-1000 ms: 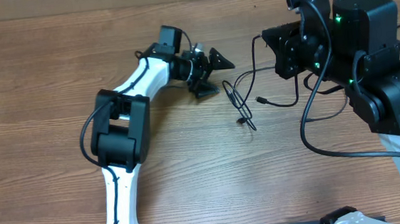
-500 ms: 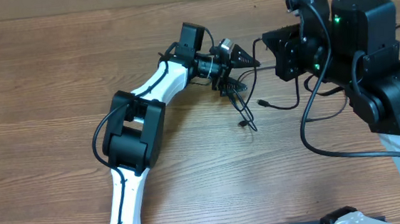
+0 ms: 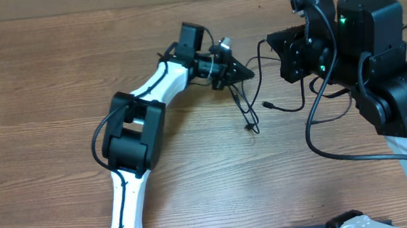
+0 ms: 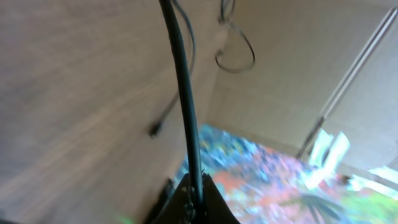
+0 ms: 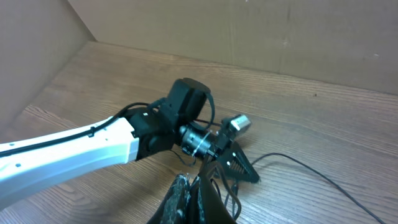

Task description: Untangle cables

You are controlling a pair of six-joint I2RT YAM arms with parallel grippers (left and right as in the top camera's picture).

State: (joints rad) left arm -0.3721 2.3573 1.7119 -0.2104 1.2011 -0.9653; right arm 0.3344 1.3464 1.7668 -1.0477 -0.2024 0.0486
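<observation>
We see the left gripper [image 3: 239, 69] clenched on one of the thin black plug-ended cables [image 4: 185, 106], which rest on the brown wood-grain table [image 3: 43, 105]. From its tips the slack trails toward 5 o'clock across the tabletop. Close by at 3 o'clock, the right gripper [image 5: 194, 190] looks pressed together; we cannot tell whether it pinches a strand.

The table [image 3: 41, 83] is warm brown wood, streaked with fine darker grain. The cables [image 3: 267, 104] lying on it are thin and black. The left arm [image 3: 159, 82] has white shells with black joints, and the left gripper [image 3: 242, 71] is black. The right arm [image 3: 372, 35] is mostly black, dotted with small green lights [image 3: 342, 20], above a white lower section. The wall [image 5: 249, 31] behind is plain tan.
</observation>
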